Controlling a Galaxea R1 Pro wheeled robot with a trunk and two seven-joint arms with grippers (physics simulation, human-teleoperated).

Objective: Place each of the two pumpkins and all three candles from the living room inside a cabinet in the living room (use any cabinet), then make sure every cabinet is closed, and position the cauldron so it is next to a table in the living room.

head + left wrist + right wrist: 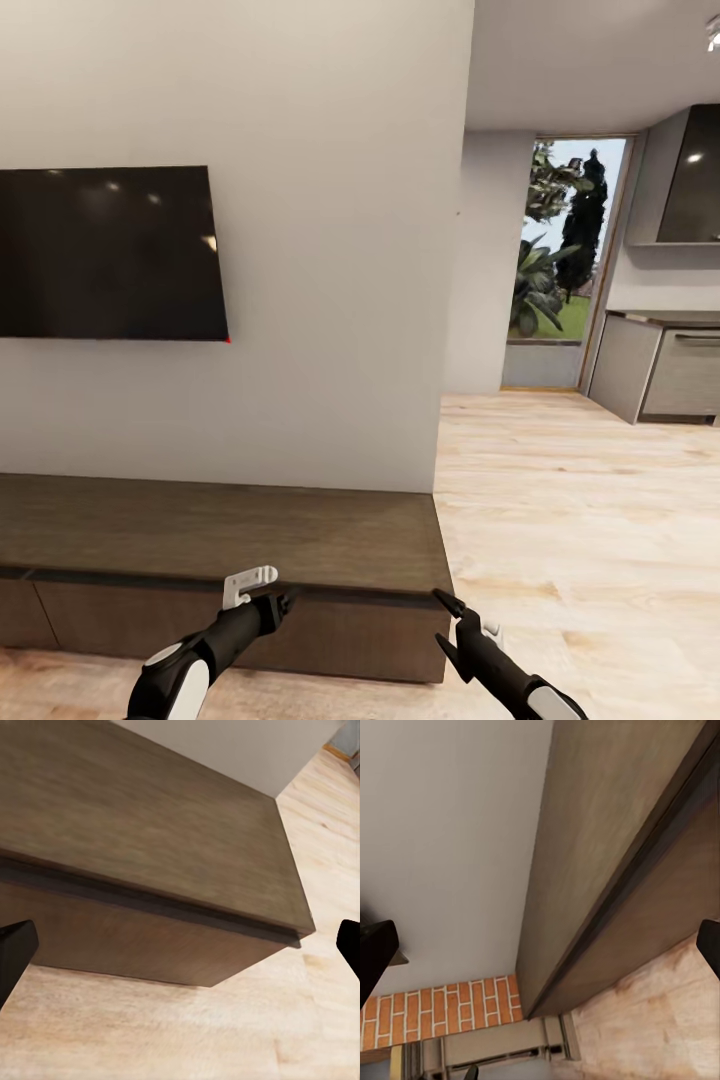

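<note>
Across the lower left of the head view runs the cabinet (220, 535), a long low dark-brown wood unit standing against the white wall (330, 250), its top bare and its drawer fronts flush and shut. Its right end stops near the middle of the frame, where the light wood floor (580, 500) begins and stretches toward the upper right. Above the cabinet, at the left edge, hangs the black TV (105, 255). In the upper right a tall window (560, 270) shows green plants, and grey kitchen cabinets (660, 365) stand beside it.

At the bottom of the frame the left gripper (285, 598) sits in front of the cabinet's front edge, and the right gripper (445, 620) hangs just off the cabinet's right corner, over the floor. The left wrist view shows the cabinet's top and right front corner (150, 847) between two widely parted dark fingertips (15, 952), nothing held. The right wrist view shows the cabinet's edge (607, 855), the wall and a red-brick fireplace (442, 1009) between equally spread fingertips (375, 956), also empty.
</note>
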